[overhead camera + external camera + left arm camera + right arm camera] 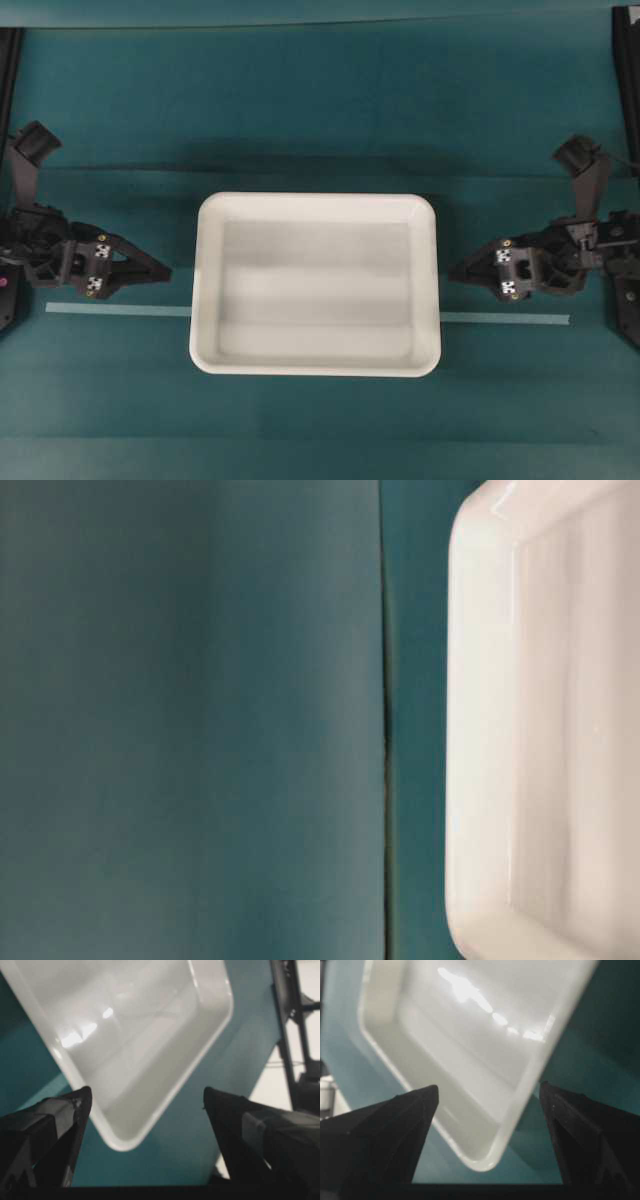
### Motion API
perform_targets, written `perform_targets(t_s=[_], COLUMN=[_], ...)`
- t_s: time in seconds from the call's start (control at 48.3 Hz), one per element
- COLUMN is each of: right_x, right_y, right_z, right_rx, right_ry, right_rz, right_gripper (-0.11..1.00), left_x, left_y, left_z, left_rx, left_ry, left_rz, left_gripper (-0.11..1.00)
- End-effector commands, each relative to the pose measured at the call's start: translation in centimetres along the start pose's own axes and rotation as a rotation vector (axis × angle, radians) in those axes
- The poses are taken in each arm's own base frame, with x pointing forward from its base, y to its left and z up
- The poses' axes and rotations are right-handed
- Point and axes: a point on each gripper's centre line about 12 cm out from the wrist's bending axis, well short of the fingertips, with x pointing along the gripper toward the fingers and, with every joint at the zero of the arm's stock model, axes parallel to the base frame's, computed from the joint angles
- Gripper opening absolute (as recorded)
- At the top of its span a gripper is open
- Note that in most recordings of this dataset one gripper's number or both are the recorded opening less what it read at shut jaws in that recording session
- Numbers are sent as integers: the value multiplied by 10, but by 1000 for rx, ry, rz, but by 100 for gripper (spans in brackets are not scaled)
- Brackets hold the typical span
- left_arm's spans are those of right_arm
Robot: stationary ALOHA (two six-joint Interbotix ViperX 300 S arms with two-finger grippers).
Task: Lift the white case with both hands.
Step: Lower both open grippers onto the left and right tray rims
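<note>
The teal bench (pixel 320 110) carried the white case (pixel 315 365), which lay flat between the two sets of jaws, touching neither. A pale tape strip (pixel 118 310) ran under the case, just in front of both arms. The left gripper (pixel 158 270) stood near the case's left rim with jaws wide apart. The right gripper (pixel 458 270) sat just beside the right rim, likewise spread and holding nothing.

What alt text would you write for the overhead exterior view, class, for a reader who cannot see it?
A white case, empty, sits centred on a teal table across a pale tape line. The left gripper and right gripper point at its short sides, apart from it.
</note>
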Motion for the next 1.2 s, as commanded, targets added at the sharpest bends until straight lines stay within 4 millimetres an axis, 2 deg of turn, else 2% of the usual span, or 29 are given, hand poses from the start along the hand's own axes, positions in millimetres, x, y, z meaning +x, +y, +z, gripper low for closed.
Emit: perform_targets(t_s=[0.0, 0.29, 0.705, 0.974, 1.181], right_x=[8, 12, 35, 46, 59], right_y=[-5, -27, -34, -39, -33], right_z=[-3, -9, -9, -10, -10], right_rx=[16, 123, 124, 164, 167], right_ry=[-9, -65, -100, -109, -110], right_rz=[-11, 19, -7, -31, -31], right_gripper=[87, 87, 87, 86, 86], left_x=[11, 33, 59, 64, 70], left_y=[7, 40, 52, 61, 61], left_z=[-2, -9, -10, -13, -9], left_rx=[4, 6, 2, 0, -8], left_ry=[3, -8, -20, -5, -15], left_rz=[14, 35, 31, 72, 79], left_gripper=[96, 96, 96, 96, 96])
